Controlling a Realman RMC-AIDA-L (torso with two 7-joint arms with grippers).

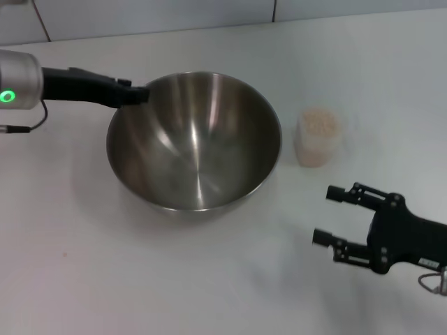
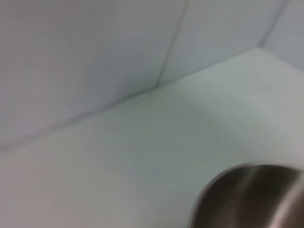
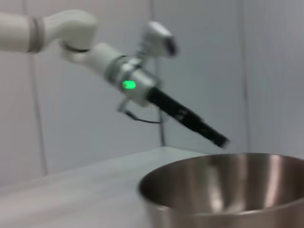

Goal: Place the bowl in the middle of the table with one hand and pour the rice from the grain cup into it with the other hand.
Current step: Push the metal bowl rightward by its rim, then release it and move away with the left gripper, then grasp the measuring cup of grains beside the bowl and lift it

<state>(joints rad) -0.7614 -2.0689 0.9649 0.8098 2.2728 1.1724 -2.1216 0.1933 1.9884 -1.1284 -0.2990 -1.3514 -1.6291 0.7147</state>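
Observation:
The steel bowl (image 1: 195, 143) is at the middle of the white table (image 1: 84, 265), standing level, and nothing lies inside it. My left gripper (image 1: 138, 94) is opening just above its far-left rim. The bowl also shows in the left wrist view (image 2: 251, 197) and in the right wrist view (image 3: 228, 190), where the left gripper (image 3: 219, 140) is at its rim. The clear grain cup (image 1: 318, 137) stands upright to the right of the bowl, filled with pale rice (image 1: 319, 124). My right gripper (image 1: 326, 215) is open and empty, near the front right, short of the cup.
A tiled wall (image 1: 140, 17) runs along the table's far edge. Bare tabletop lies in front of the bowl and between the cup and the right gripper.

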